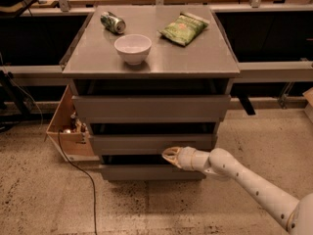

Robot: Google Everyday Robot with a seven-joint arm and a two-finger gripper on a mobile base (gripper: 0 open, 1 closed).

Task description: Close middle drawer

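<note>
Overlapping middle drawer's [142,144] lower edge, jaws

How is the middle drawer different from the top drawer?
The top drawer has a taller, wider front than the middle drawer. The gripper is at the middle drawer's lower edge, well below the top drawer. Both fronts are grey, flat and plain, with no handles.
</note>
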